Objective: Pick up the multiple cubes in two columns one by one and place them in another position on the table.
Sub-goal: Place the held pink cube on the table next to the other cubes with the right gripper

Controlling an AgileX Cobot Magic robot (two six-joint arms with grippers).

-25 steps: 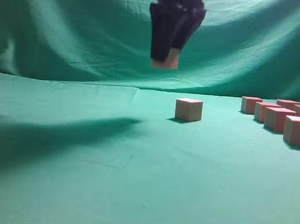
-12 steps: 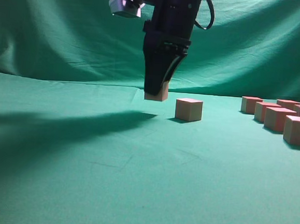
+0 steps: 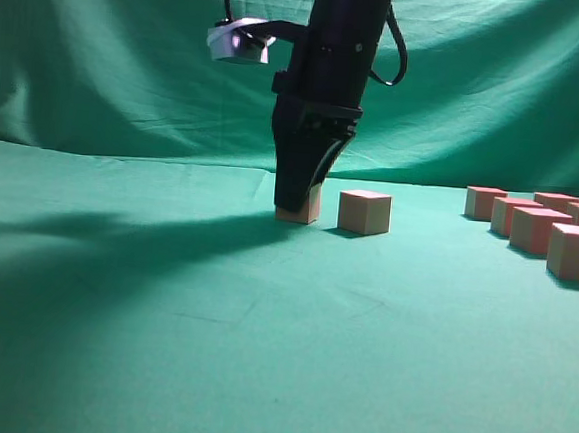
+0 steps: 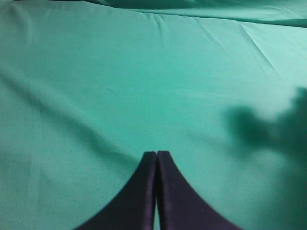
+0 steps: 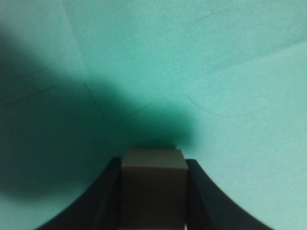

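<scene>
Exterior view, left to right: the left third of the frame holds only the table (image 3: pixel 157 367), its teal-green cloth darkened by a long shadow that runs toward the centre. Just left of centre the right gripper (image 3: pixel 298 212) comes down from the top edge, its dark fingers (image 3: pixel 290 181) clamped on a held cube (image 3: pixel 299 209) whose bottom edge looks to meet the cloth. A small white unit (image 3: pixel 238 40) juts out from the arm in the upper left-centre. Just beside the held cube, a little to its right and apart from it, stands a single cube (image 3: pixel 364 211) with a pinkish-red top. Far right, at mid-height, the remaining cubes (image 3: pixel 544 229) sit in two short columns running back from the frame edge.

In the right wrist view the held cube (image 5: pixel 153 189) fills the lower centre, gripped on both sides by the two fingers (image 5: pixel 105 201), in deep shadow.

In the left wrist view the left gripper (image 4: pixel 157 158) sits at lower centre with its fingertips pressed together and nothing between them, above bare cloth
</scene>
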